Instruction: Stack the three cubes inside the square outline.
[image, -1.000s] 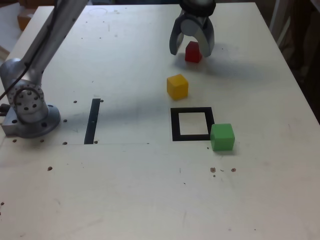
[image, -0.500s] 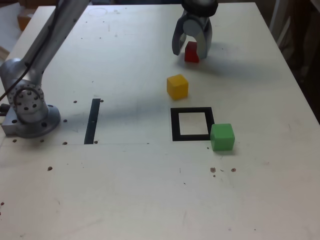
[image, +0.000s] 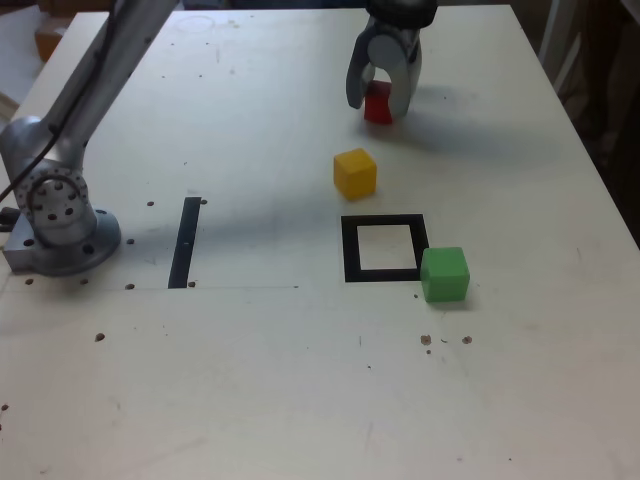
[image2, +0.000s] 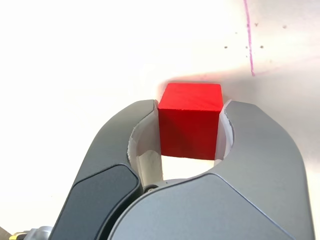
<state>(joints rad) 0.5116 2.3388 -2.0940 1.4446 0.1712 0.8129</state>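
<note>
Red cube clamped within claw.

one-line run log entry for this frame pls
hand: shut on red cube | yellow cube, green cube: on table | square outline: empty | stacked: none

The exterior view is evenly lit and rather soft, the pale table bright and faint diffuse shadows falling to the exterior view's right of the gripper and the yellow cube. In the wrist view the table is overexposed to near white, while the red cube stays sharp.
</note>
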